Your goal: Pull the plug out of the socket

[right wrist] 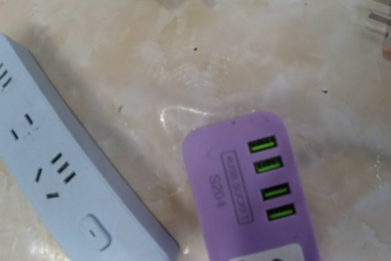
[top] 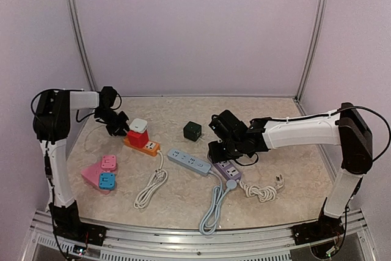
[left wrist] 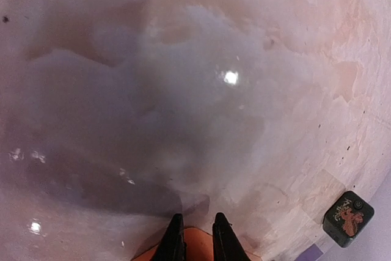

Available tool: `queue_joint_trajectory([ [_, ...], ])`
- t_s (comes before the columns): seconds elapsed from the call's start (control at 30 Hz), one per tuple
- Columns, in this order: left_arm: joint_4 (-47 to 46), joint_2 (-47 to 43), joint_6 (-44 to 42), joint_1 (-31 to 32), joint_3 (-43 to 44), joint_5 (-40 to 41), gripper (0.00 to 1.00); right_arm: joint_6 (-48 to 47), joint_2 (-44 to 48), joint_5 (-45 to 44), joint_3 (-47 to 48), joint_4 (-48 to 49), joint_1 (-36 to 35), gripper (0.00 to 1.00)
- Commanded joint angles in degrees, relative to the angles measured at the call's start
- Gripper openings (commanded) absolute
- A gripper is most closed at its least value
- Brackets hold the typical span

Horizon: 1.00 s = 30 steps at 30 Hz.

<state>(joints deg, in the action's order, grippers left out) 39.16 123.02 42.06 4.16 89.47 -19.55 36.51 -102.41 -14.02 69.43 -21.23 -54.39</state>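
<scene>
Where cords lie nearest the bases: grey cable [top: 212, 212] at 6 o'clock, white cord [top: 150, 189] coiled at 7, second cord [top: 263, 191] bunched at 5 with its prongs [top: 280, 181] bare.
Pink stand [top: 91, 175]: 8 o'clock, carrying a pink cube [top: 109, 162] and a blue cube [top: 107, 180].
Purple strip [right wrist: 250, 194]: 4 o'clock, four green ports [right wrist: 263, 145] facing up, just beside the grey strip [right wrist: 61, 181], which lies near the middle of the table [top: 275, 126].
Right gripper [top: 217, 151]: low over the purple strip's far end; its jaws are outside its own camera's view and too small from above, so apart or together cannot be told.
Plug [top: 137, 139]: red, capped by a white cube [top: 138, 125], seated upright in the orange socket [top: 149, 147] at 9 o'clock.
Green cube [top: 192, 131]: 12 o'clock of the grey strip, standing alone.
Left gripper [left wrist: 198, 227]: at the plug's 10 o'clock side, close to it; fingers [left wrist: 173, 244] nearly together, a sliver of orange showing between them, possibly the socket's end, though whether they clamp it cannot be told.
</scene>
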Motion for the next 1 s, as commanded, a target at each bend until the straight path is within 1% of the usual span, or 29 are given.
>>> queue_joint_trajectory([
  [0.0,-1.55,-3.13,1.17,5.06,-2.57,-2.40,0.15,-0.90,0.89,-0.99,0.29,-1.07,-0.65,0.48],
  [0.13,-2.43,-3.66,1.57,9.53,-2.85,-4.29,0.15,-1.52,0.39,-1.70,1.07,-2.00,-0.63,0.48],
  [0.3,-1.67,-2.14,-0.44,15.64,0.12,-7.68,0.16,-4.92,0.14,-2.10,3.21,-2.20,-0.63,0.49],
  [0.4,-1.65,-0.86,-0.99,18.39,1.65,-9.04,0.16,-7.89,-0.62,-1.29,6.81,-2.25,-0.59,0.52],
  [0.5,-1.76,-0.25,-1.39,20.49,2.91,-9.68,0.16,-10.48,-1.71,1.55,10.36,-1.64,-0.46,0.57],
  [0.57,-1.13,-0.32,-1.66,21.02,3.85,-9.08,0.17,-11.53,-2.38,4.56,12.11,-0.69,-0.01,0.61],
  [0.67,0.51,-1.46,-2.50,20.63,5.19,-6.69,0.21,-12.22,-3.80,10.12,14.23,1.14,1.32,0.69],
  [0.7,1.34,-2.56,-2.88,20.25,5.63,-5.58,0.22,-12.27,-4.37,12.16,14.97,1.72,1.91,0.72],
  [0.77,2.60,-4.50,-3.60,19.37,6.00,-3.35,0.26,-12.36,-5.77,17.52,16.49,2.85,3.08,0.78],
  [0.83,3.30,-7.48,-4.14,18.25,5.39,-1.66,0.29,-12.21,-7.82,21.56,18.38,3.56,3.98,0.83],
  [0.87,3.43,-9.08,-4.34,17.53,4.62,-1.56,0.31,-11.96,-8.95,23.15,19.56,3.64,4.24,0.84],
  [0.97,3.20,-14.54,-4.60,16.07,0.15,-1.33,0.33,-11.18,-12.56,26.67,22.48,3.59,4.51,0.84],
])
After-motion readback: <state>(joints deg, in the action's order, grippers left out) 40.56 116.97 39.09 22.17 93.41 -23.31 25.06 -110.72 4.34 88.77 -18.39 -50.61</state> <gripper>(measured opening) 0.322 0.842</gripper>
